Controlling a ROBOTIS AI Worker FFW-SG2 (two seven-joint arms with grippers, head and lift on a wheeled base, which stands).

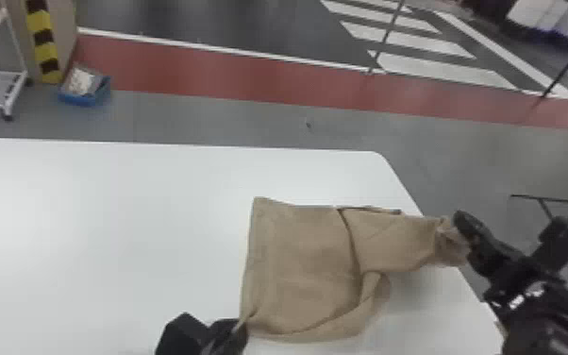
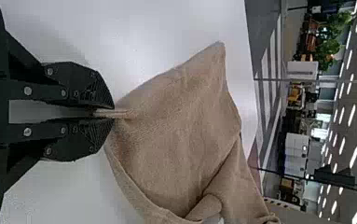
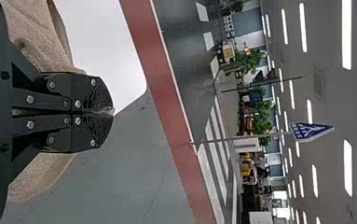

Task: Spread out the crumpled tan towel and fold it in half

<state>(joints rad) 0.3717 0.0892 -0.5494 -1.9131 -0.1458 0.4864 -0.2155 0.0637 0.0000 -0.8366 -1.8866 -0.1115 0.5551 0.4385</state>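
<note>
In the head view the tan towel (image 1: 304, 255) lies partly spread on the white table, its right part bunched and lifted over the table's right edge. My left gripper (image 1: 243, 325) holds the towel's near left corner at the bottom. My right gripper (image 1: 460, 226) is at the bunched right end. The left wrist view has the left gripper (image 2: 113, 113) shut on a pinched corner of the towel (image 2: 181, 126). In the right wrist view the right gripper (image 3: 112, 112) is shut on a bit of cloth, with more towel (image 3: 41, 28) hanging behind it.
The white table (image 1: 108, 226) extends left of the towel, and its rounded far right corner is just beyond the cloth. On the floor past the table are a blue bin (image 1: 84, 89) and a white rack (image 1: 0, 89). A dark metal frame (image 1: 552, 200) stands at the right.
</note>
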